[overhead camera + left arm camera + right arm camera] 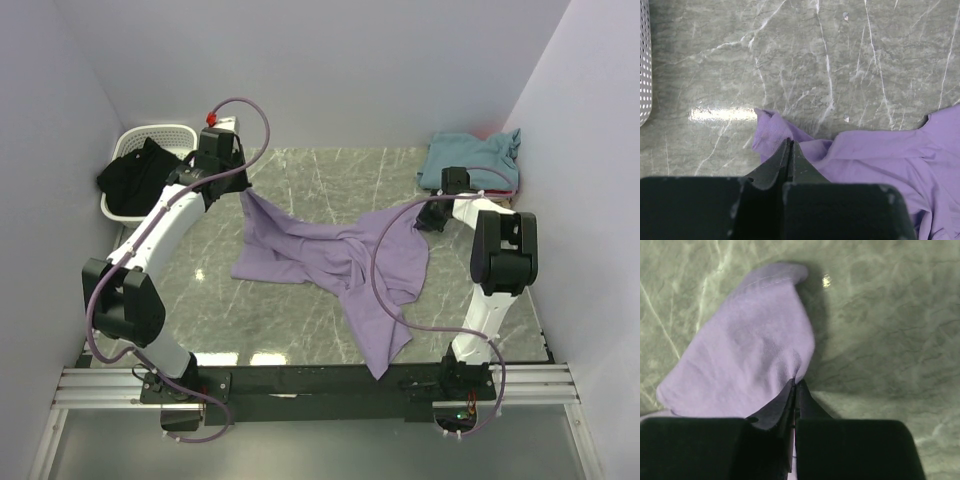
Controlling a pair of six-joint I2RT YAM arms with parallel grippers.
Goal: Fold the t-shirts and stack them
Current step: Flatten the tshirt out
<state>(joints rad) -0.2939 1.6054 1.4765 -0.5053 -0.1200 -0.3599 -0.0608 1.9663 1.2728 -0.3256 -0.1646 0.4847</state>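
A large lavender t-shirt [330,255] lies crumpled across the middle of the marble table, one part trailing toward the near edge. My left gripper [241,187] is shut on its far-left corner, which rises off the table. In the left wrist view the jaws [789,143] are pressed together over the purple cloth [875,155]. My right gripper [429,214] is shut on the shirt's right edge. The right wrist view shows the fabric [750,355] pinched at the fingertips [796,383]. A teal t-shirt [466,160] lies bunched at the back right corner with a sliver of red [492,132] behind it.
A white perforated basket [165,134] stands at the back left with a black garment [134,176] hanging over its rim; its wall shows in the left wrist view [644,60]. Walls enclose the table on three sides. Pink cables loop from both arms.
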